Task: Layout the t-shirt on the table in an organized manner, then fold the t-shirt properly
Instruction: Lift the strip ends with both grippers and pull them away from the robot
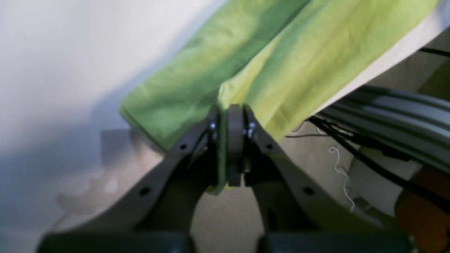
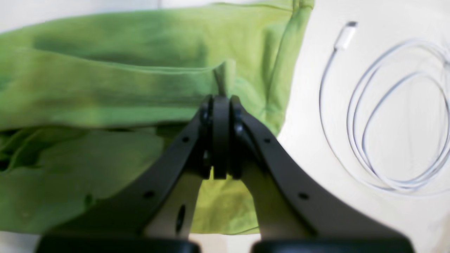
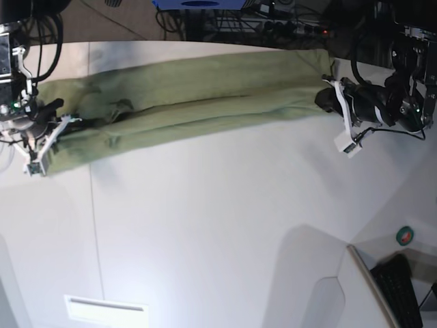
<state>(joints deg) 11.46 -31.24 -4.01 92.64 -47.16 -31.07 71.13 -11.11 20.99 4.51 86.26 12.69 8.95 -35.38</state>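
The soft olive-green cotton t-shirt [image 3: 191, 96] lies stretched along the far side of the smooth white worktop [image 3: 205, 225]. Left pincer [image 1: 230, 116] and right pincer [image 2: 220, 105] each pinch an end. Light, limp cloth probably handles best gripped at edges.

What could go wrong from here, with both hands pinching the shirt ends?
1. The t-shirt is stretched long between the left hand and the right hand; each pinches only a thin bit of fabric, so a harder pull may slip it free.
2. A loose fold runs along the shirt's length; laying it down like this could trap creases.
3. A white cable lies on the table right beside the right hand and could snag.
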